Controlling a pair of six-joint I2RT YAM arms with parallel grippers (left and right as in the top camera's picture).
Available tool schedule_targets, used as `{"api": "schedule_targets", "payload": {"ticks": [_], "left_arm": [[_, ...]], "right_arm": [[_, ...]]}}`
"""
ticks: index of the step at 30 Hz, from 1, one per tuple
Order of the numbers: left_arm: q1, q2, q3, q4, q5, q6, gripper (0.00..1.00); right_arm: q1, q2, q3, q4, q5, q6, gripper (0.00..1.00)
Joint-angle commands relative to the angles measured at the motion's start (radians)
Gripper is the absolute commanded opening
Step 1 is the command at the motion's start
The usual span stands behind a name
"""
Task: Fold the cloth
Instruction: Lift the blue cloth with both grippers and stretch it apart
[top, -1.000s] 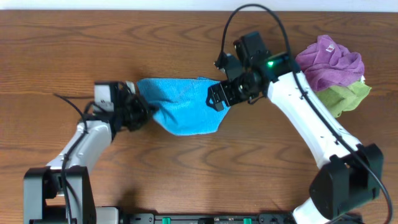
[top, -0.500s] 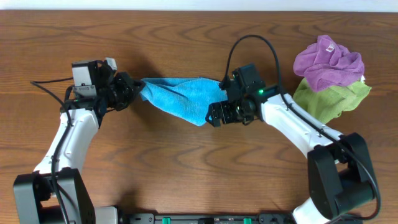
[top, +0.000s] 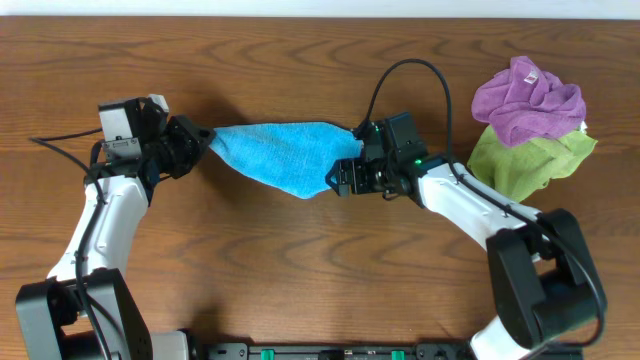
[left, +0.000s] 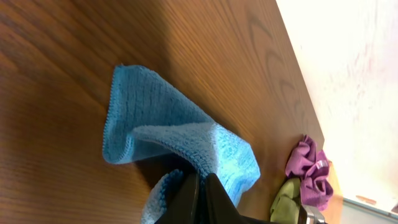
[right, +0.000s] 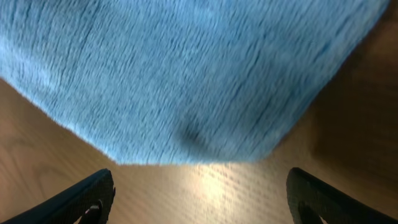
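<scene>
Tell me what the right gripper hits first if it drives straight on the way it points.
The cloth: it fills the view ahead of the open right gripper, though the gap between them is hard to judge.

The cloth (right: 193, 74) fills the top, blurred. Below it lies the wooden table (right: 205, 183), and the right gripper (right: 198, 202) shows dark fingertips (right: 87, 198) spread wide apart.

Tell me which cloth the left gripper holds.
The blue cloth, pinched at one end by the left gripper; the purple cloth and green cloth lie heaped far right, untouched.
</scene>
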Motion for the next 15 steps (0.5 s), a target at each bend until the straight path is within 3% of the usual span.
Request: {"api": "schedule_targets", "payload": {"ticks": [1,12,15], "left_arm": [[0.014,0.005,0.019,-0.003,-0.014,-0.003,0.06],[0.015,0.005,0.019,-0.003,-0.014,-0.003,0.06],[0.015,0.005,0.019,-0.003,-0.014,-0.003,0.06]], "right_arm": [[-0.002,0.06,-0.006,0.023,-0.007,0.055,0.89],[0.07,0.122,-0.006,0.137,-0.01,0.072,0.82],[0.095,0.122,-0.005,0.154,-0.006,0.072,0.61]]}}
